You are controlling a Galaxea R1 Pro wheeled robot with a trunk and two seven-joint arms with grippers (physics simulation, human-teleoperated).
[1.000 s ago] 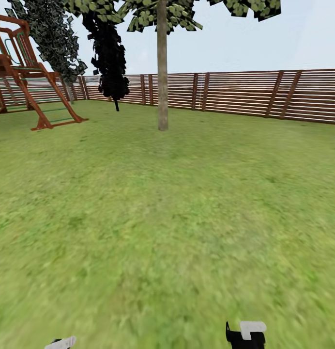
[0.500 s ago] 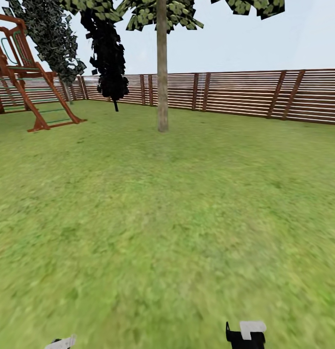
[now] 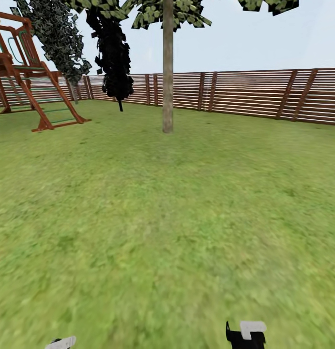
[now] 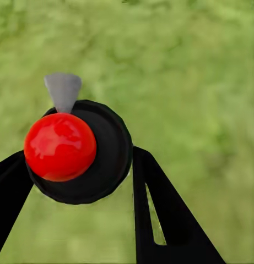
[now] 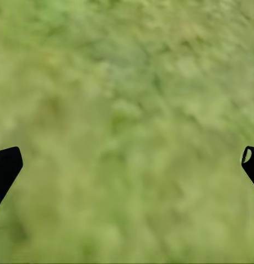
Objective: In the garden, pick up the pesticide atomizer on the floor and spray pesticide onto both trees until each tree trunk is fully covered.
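Observation:
In the left wrist view, my left gripper point(image 4: 77, 165) is shut on the pesticide atomizer point(image 4: 60, 146). I see it end on, as a round black body with a shiny red top and a small grey nozzle tip, held over grass. My right gripper point(image 5: 129, 165) is open, its two black fingertips far apart with only lawn between them. Ahead in the head view stands one tree with a thick pale trunk point(image 3: 167, 87) and blocky green leaves point(image 3: 172, 10). It is far beyond both arms. The second tree's trunk and the grey paving are out of view.
Green lawn point(image 3: 162, 218) stretches from me to a reddish-brown slat fence point(image 3: 254, 94). A wooden play frame with a ladder point(image 3: 27, 77) stands at the far left. Two dark thin-stemmed trees point(image 3: 114, 53) rise near the fence. Bits of both arms point(image 3: 246, 333) show at the picture's lower edge.
The whole head view has shifted a little: the trunk, fence and play frame now sit slightly further right, so the camera has moved. The arms keep their places in the picture.

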